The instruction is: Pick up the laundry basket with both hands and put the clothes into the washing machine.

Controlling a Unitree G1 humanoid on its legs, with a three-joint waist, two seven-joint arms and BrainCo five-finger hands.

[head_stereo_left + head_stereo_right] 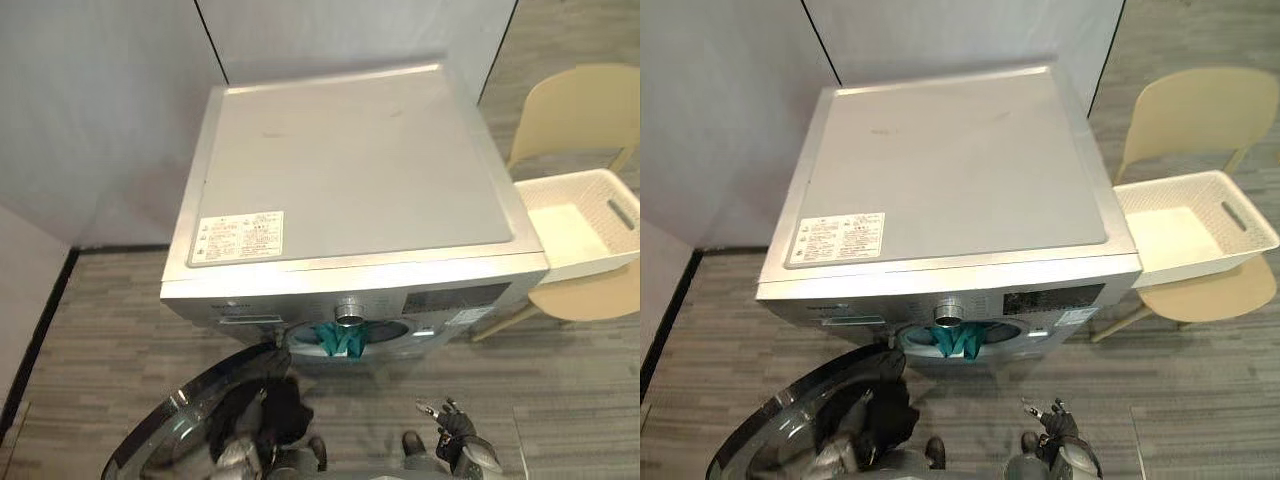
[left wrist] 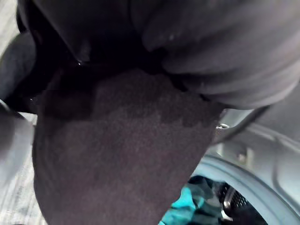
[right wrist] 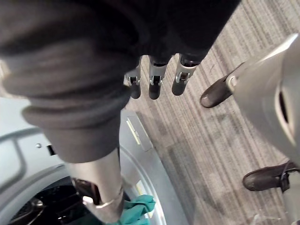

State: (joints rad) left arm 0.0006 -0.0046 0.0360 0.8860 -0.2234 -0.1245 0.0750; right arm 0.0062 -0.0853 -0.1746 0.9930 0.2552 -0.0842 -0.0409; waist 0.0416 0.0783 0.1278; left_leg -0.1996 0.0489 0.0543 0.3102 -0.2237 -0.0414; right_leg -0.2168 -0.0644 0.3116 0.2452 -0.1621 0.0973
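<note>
1. A grey striped carpet floor (image 1: 100, 310) is seen, closed off at the back by plain grey partition walls (image 1: 100, 120).
2. A silver washing machine (image 1: 350, 170) is viewed from above, standing against those walls, with its flat top bare but for a label in one corner.
3. Its round glass door (image 1: 170, 430) is swung open towards the robot's left.
4. A teal cloth (image 1: 342, 340) is lodged in the drum opening and hangs over its lower lip.
5. The white laundry basket (image 1: 590, 265) is set on a cream chair (image 1: 575, 105) just beside the machine, on the robot's right; its pale inner bottom is visible.
6. A dark garment (image 1: 275, 410) is found low in front of the open door, at the left hand (image 2: 225, 42), near the drum opening.
7. The left hand is covered by that garment, which it holds, so how its fingers are set cannot be told.
8. The right hand (image 1: 455, 430) is held low in front of the machine, clear of the cloth, with its fingers (image 3: 154, 82) straight and slack and the thumb apart; nothing is held in it.
</note>
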